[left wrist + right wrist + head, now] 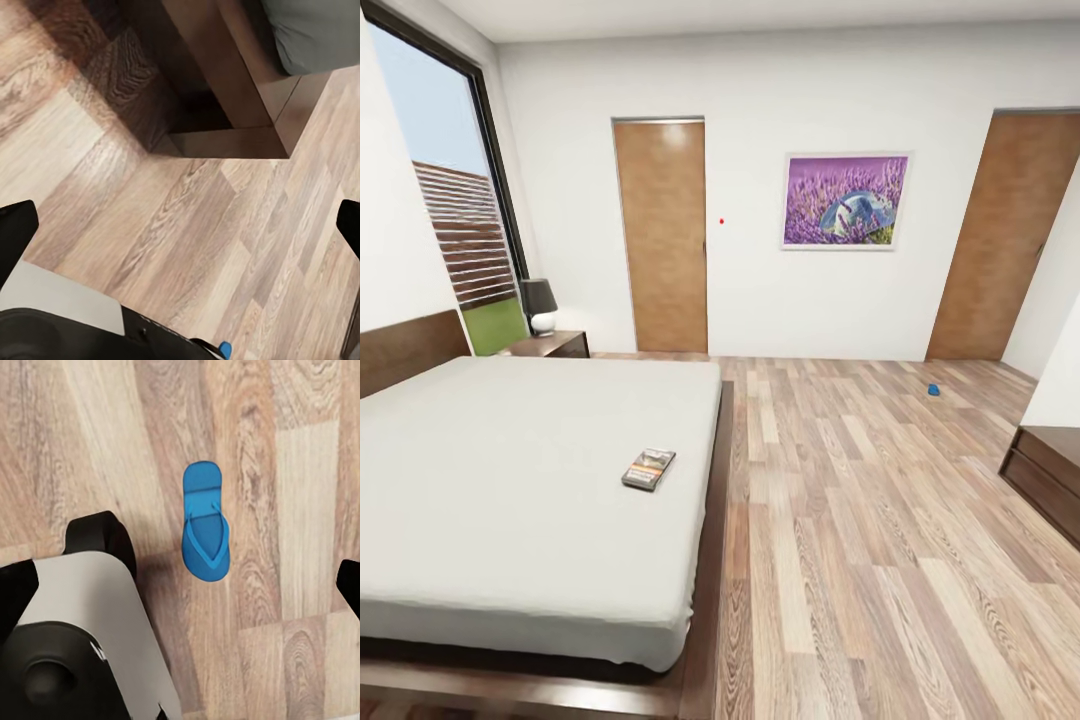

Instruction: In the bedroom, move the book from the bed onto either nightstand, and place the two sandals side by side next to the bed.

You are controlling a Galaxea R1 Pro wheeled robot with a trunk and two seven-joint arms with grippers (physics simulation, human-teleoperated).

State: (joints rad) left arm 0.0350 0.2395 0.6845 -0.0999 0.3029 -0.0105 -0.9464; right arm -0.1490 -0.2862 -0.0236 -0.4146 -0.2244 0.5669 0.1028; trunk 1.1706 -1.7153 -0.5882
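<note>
Dark wood nightstand [552,345] stood far left beside bed [480,480]; book [649,468] lay on mattress near right edge. One sandal [205,521] below right gripper [184,585], other [934,390] far right. Both grippers spread, empty. Risk: base wheel clipping near sandal.
</note>
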